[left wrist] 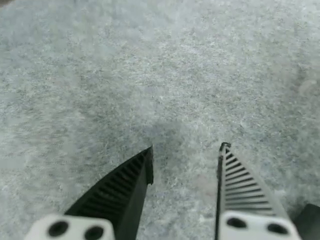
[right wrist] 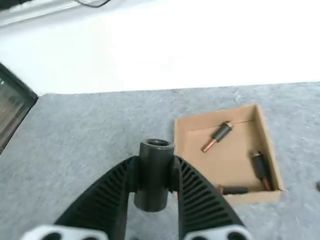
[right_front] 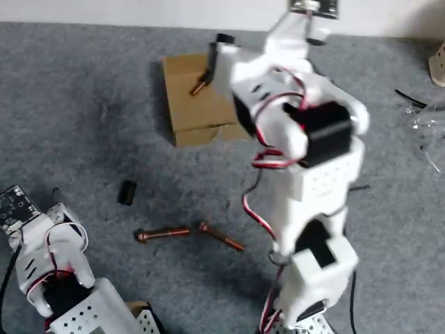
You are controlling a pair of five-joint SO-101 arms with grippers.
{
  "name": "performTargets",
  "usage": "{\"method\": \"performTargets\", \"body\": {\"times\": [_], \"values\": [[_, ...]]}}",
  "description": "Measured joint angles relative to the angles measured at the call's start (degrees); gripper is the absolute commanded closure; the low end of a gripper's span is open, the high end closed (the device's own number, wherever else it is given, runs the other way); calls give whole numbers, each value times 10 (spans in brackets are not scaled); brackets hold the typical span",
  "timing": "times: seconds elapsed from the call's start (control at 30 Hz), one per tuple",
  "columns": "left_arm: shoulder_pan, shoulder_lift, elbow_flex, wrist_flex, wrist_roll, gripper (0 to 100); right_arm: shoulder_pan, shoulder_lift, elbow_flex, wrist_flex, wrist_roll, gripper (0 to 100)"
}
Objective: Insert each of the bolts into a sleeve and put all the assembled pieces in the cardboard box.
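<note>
My right gripper (right wrist: 153, 161) pinched a plain matte-black sleeve (right wrist: 154, 177), a hollow tube held upright near the cardboard box (right wrist: 235, 160). Three sleeved bolts (right wrist: 217, 136) lay inside the box. My left gripper (left wrist: 186, 149) hung spread above grey carpet (left wrist: 150, 75), where two copper bolts (right_front: 163, 234) and a spare sleeve (right_front: 126, 193) lay.
</note>
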Motion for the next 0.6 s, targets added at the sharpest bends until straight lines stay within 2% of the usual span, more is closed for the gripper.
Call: {"method": "performTargets", "body": {"times": [0.3,0.6], "values": [[-1,0,0,0,-5,797,4,-229,286,1,4,994],[33,0,0,0,-5,797,4,-417,533,1,100,994]]}}
